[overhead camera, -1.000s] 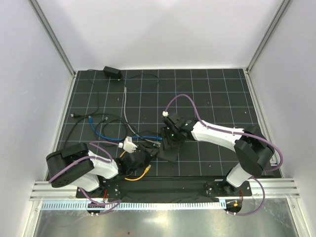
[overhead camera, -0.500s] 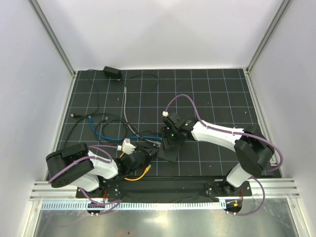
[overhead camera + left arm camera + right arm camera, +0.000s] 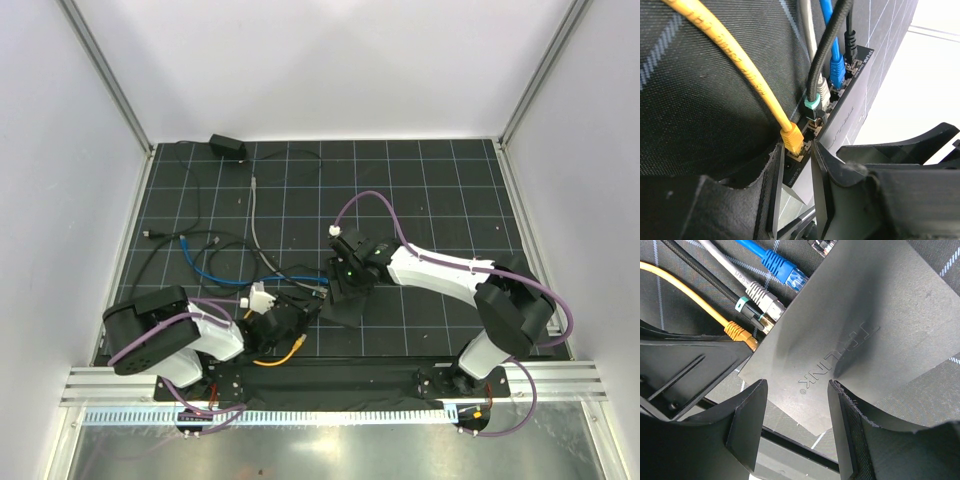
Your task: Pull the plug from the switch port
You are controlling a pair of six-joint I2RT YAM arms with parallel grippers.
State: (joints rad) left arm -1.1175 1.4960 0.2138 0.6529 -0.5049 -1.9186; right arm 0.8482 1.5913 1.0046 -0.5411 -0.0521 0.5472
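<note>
1. Left claw straddled the yellow plug, one finger on each side. Whether it pinched the plug or only flanked it could not be told.
2. The right claw stood spread over the near corner of the switch. I could not tell whether it gripped the box.
3. "TP-LINK" was embossed on the switch's top, upside down in the right wrist view. White print along its edge was too small to read.
4. The switch port holding the yellow plug sat at the near end of the row on the switch's left edge, at the near middle of the mat. The teal-banded black plug, grey plug and blue plug followed farther along.
5. Compared with a second earlier, the left arm's elbow had shifted right. The right arm, switch and cables lay unchanged.
</note>
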